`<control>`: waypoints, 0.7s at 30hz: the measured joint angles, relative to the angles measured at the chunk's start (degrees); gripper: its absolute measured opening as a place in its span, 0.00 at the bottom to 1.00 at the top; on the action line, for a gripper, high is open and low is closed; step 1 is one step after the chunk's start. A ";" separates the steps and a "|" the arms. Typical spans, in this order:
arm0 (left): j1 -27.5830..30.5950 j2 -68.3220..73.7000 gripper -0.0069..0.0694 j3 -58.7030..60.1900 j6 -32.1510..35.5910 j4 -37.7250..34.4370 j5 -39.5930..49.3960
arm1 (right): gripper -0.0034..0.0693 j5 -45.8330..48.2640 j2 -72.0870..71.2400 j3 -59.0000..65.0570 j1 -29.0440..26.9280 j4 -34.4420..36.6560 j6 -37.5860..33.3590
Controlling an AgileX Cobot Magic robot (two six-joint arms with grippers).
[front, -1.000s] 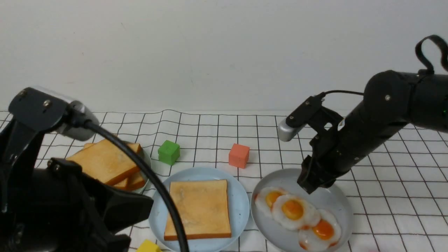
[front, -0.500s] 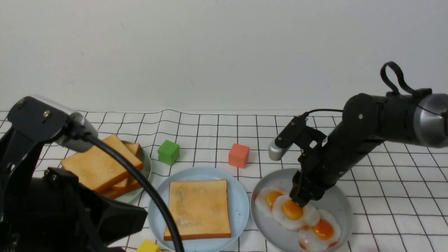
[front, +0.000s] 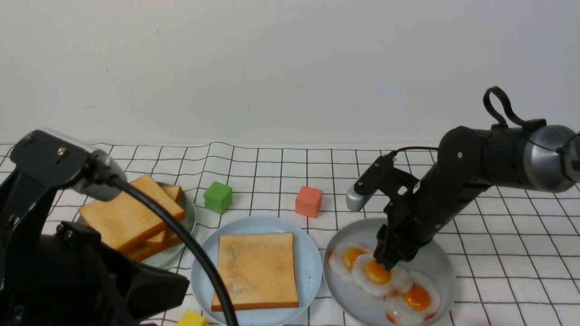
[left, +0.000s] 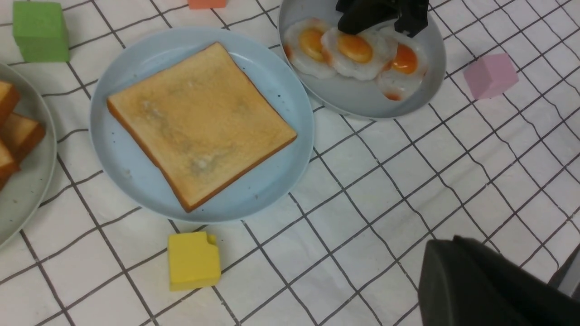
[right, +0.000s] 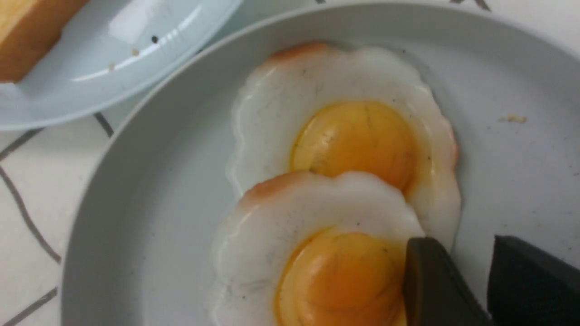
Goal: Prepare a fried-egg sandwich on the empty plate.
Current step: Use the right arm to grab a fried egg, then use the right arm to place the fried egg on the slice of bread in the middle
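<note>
My left wrist cam gets the whole pink block point(left: 491, 76) near the grey plate point(front: 362, 230); front cam barely does. Eggs point(front: 378, 274) on that plate, toast point(front: 256, 269) on the blue plate point(front: 311, 267) left of it. Left gripper point(left: 453, 249) closed, right gripper point(right: 469, 258) fingers apart.

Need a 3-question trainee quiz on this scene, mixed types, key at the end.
1. How many fried eggs lie on the grey plate?
2. True or false: the toast slice on the blue plate already has an egg on top.
3. Which block stands nearer the green block: (a) orange or (b) pink?

Key: 1. three; 2. false; 3. a
</note>
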 joint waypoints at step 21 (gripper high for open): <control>0.00 -8.33 0.08 0.00 -7.92 8.68 6.93 | 0.05 13.80 -6.41 -8.70 -2.27 2.65 2.94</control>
